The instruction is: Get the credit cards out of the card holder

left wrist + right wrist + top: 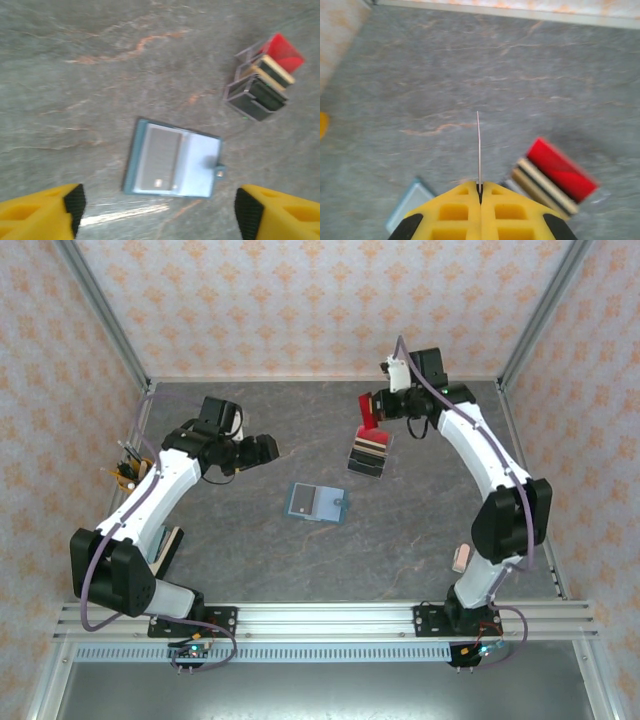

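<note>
One card holder [175, 160], one clear box [231, 91]

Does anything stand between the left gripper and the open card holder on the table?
Nothing visible does. The left gripper is open, and just bare table lies between its fingers and the card holder, which lies flat and open. The clear box stands off to one side, apart from the holder.

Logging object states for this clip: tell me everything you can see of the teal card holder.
The card holder is a small teal two-leaf folder lying open and flat, inner faces up, near the middle of the grey table. One leaf carries a greyish pocket; the other is plain pale blue, with a little tab on its outer edge. It looks like soft plastic or leather. Only the table touches it.
</note>
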You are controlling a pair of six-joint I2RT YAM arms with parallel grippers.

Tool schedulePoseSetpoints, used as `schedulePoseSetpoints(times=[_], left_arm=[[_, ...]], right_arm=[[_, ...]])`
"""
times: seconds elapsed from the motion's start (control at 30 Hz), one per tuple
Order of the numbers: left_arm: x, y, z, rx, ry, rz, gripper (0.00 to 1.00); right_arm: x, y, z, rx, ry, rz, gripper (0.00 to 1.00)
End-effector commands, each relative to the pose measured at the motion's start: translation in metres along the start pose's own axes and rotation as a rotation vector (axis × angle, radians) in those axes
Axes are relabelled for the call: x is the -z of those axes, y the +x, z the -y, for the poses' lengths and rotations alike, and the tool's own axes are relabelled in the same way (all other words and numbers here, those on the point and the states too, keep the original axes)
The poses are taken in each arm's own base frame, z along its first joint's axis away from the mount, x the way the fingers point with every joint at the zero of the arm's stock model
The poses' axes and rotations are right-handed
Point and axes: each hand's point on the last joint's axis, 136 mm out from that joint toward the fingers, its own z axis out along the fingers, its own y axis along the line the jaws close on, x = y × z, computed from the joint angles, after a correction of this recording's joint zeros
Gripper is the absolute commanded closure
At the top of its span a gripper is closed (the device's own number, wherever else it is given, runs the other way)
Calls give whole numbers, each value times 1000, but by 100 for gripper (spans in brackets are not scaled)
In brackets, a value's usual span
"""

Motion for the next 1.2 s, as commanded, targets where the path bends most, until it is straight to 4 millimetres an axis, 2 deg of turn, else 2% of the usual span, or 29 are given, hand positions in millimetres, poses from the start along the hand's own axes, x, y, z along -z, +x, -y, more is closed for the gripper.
schedulePoseSetpoints(times=[0.0, 0.07, 0.17, 0.37, 0.7, 0.8, 1.07, 1.17], left_arm=[[10, -2, -36, -71, -188, -1, 0], [13, -4, -42, -77, -211, 10, 0], [16, -5, -45, -79, -212, 32, 0], [18, -5, -47, -91, -220, 40, 0], [12, -1, -53, -93, -247, 10, 0], [9, -1, -53, -91, -247, 2, 0], [2, 0, -52, -92, -241, -23, 0], [0, 0, -51, -91, -235, -28, 0]], right_arm=[[-15, 9, 30, 230, 83, -89, 100], [-23, 6, 38, 287, 80, -120, 100], [-40, 12, 44, 381, 41, -188, 100], [-60, 29, 46, 533, -42, -258, 100], [-75, 47, 51, 638, -86, -304, 100], [-80, 47, 58, 660, -64, -308, 100], [-90, 56, 60, 692, -93, -331, 100], [-94, 59, 63, 698, -94, -342, 95]])
